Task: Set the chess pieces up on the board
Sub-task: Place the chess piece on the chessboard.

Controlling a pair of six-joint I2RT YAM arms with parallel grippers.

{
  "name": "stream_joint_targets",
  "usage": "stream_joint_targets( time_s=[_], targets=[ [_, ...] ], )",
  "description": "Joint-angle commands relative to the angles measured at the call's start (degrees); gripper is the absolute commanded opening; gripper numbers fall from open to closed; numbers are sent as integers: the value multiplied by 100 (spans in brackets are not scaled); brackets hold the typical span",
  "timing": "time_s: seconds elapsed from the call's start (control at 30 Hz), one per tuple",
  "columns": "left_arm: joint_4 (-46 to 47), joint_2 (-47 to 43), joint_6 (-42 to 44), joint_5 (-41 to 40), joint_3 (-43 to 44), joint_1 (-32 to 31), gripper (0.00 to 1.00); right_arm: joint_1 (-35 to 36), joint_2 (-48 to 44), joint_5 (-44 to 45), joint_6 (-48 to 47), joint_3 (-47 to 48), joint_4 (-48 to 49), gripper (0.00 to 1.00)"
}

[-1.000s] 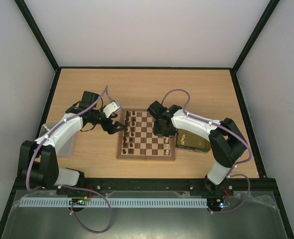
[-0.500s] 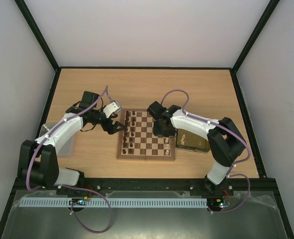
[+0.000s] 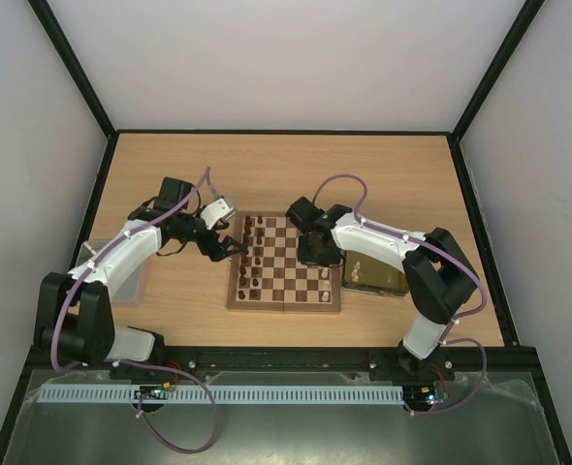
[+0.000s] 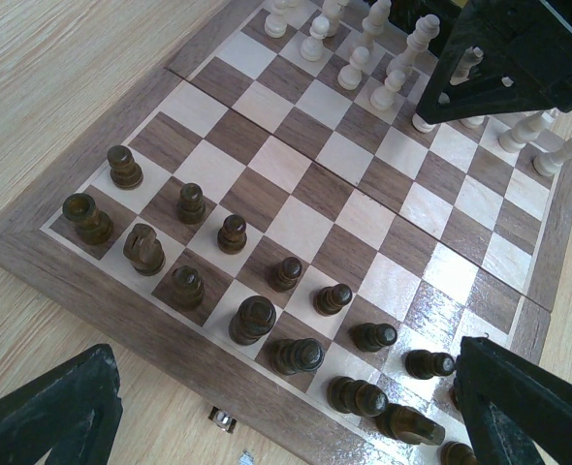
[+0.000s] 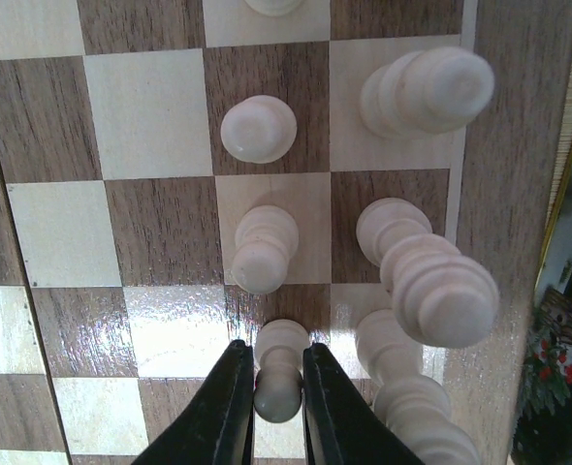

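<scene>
The board (image 3: 284,306) lies mid-table. Dark pieces (image 3: 252,262) fill its two left columns and cream pieces (image 3: 325,279) stand along its right side. My left gripper (image 3: 230,247) hovers at the board's left edge. In the left wrist view it (image 4: 286,354) is wide open and empty over the dark pieces (image 4: 252,320). My right gripper (image 3: 317,254) is over the right columns. In the right wrist view it (image 5: 278,387) is shut on a cream pawn (image 5: 280,363) whose base rests on a dark square. Other cream pieces (image 5: 441,291) stand close on its right.
A gold-coloured metal tin (image 3: 375,276) sits against the board's right rim, partly under my right arm. A clear container (image 3: 100,260) lies at the table's left, under my left arm. The right arm shows at the top right of the left wrist view (image 4: 519,58).
</scene>
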Motion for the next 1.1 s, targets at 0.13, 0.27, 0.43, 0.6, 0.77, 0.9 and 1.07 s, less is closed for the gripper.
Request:
stream_joint_targets(
  time_s=[0.13,0.27,0.43,0.6,0.77,0.9,1.07],
  targets=[
    [-26,32,81,99,-9,10,93,-25,32,69,4,12,-33,16],
    [-32,34,84,104,-9,11,93,-24,18,50,16,10,-23,16],
    [-28,47,90,117,-5,15,93,-25,-19,18,21,56,-42,17],
    [-46,55,101,139,2,10,93,-24,-81,20,28,113,-83,17],
    [-61,50,108,156,4,12,93,-24,-111,14,47,122,-94,18],
    [-70,42,116,165,2,12,93,-24,-138,22,56,163,-141,18],
    [-72,49,117,174,8,12,93,-27,-164,73,56,304,-257,18]
  ],
)
